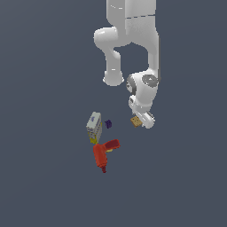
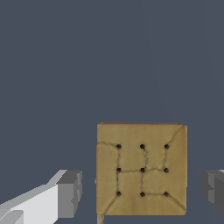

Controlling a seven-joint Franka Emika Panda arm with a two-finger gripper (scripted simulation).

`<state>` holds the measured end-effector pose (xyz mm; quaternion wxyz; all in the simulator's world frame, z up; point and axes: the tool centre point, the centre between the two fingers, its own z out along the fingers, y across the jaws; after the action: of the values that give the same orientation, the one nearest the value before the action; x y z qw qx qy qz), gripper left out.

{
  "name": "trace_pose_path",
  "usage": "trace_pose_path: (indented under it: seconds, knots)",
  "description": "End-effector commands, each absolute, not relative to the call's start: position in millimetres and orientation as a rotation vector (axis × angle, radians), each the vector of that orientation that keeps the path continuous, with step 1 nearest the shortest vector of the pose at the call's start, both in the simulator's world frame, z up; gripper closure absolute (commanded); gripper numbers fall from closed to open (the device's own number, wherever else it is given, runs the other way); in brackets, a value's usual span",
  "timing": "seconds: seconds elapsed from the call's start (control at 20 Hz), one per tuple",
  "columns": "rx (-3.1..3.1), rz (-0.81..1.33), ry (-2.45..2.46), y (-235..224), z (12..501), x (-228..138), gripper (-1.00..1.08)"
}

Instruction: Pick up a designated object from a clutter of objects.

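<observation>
The tan square cracker block [image 2: 141, 169] with a grid of dark dots lies flat on the dark floor. In the wrist view it sits between my two grey fingertips [image 2: 70, 194], with a gap on each side. My gripper [image 2: 142, 190] is open around it and touches neither side. In the exterior view the cracker [image 1: 135, 121] peeks out beside the white hand [image 1: 142, 116], which hangs low over it and hides the fingers.
To the exterior view's left of the cracker lie a tiny dark purple piece [image 1: 107, 123], a grey-white box with a yellow end [image 1: 94, 127] and a red power drill [image 1: 104, 154]. They are apart from the gripper.
</observation>
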<state>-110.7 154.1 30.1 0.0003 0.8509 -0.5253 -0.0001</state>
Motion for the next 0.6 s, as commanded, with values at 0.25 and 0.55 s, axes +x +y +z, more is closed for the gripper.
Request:
trace_pose_path:
  seconds: [0.25, 0.55]
  knots:
    - [2.672, 0.000, -1.652, 154.1, 12.5, -110.8, -0.92]
    - [2.672, 0.000, -1.652, 154.1, 12.3, -110.8, 1.08]
